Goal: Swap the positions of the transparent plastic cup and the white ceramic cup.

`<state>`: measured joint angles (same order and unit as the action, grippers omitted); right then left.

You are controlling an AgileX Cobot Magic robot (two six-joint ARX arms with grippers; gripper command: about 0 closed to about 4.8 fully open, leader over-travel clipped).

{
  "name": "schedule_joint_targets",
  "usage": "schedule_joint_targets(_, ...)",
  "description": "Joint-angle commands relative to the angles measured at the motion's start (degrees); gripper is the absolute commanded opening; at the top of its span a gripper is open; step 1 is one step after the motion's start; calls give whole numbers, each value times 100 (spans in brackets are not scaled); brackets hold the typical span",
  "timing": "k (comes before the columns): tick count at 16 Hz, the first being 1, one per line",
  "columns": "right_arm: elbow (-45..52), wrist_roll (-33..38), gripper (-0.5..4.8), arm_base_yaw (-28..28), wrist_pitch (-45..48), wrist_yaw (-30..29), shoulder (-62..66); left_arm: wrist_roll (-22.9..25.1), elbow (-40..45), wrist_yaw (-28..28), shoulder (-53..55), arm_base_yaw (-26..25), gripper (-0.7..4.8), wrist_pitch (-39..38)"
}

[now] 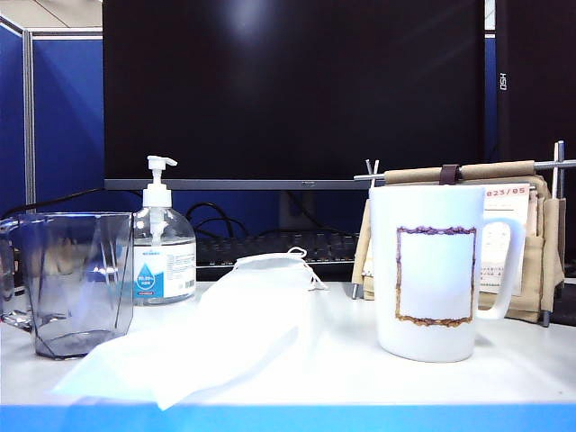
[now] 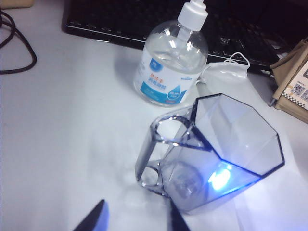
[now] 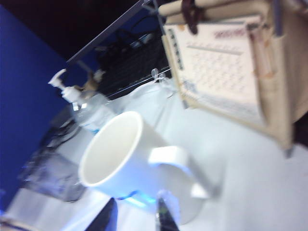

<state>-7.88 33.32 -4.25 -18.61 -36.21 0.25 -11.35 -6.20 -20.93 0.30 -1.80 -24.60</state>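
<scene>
The transparent plastic cup [image 1: 72, 279] stands at the table's left, faceted and grey-blue; the left wrist view looks down on this cup [image 2: 226, 144], its clear handle [image 2: 163, 149] turned toward my left gripper [image 2: 134, 219]. That gripper hovers just short of the handle, open, with nothing between its fingers. The white ceramic cup [image 1: 432, 270] stands upright at the right, with a brown-purple outline on its side. My right gripper [image 3: 136, 216] is open close beside the white cup [image 3: 130, 159], near its handle, and holds nothing. Neither gripper appears in the exterior view.
A pump sanitizer bottle [image 1: 164, 252] stands just behind the plastic cup. A white face mask [image 1: 225, 333] lies between the two cups. A desk calendar on a stand [image 1: 513, 243] is behind the mug. A keyboard [image 1: 270, 247] and a monitor [image 1: 288, 90] fill the back.
</scene>
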Motion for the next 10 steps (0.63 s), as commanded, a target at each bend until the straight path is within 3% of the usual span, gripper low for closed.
schedule_joint_targets(1,-144,343,118,142,387,-249,-9,-417,-179,59,66,83,165,-101)
schedule_joint_targets(3,-413,328,118,245,391,-199,0,-1163,-302,175,70,177,160,20)
schedule_joint_targets(5,-780,254,118,271,391,-46,70,-1547,-514,105,68,280,160,601)
schedule_joint_targets(7,-1139,122,118,271,391,164,208,-1606,-949,459,107,380,140,979)
schedule_joint_targets(10,-1631,-81,118,267,393,181,623,-1143,-1912,826,664,378,139,358)
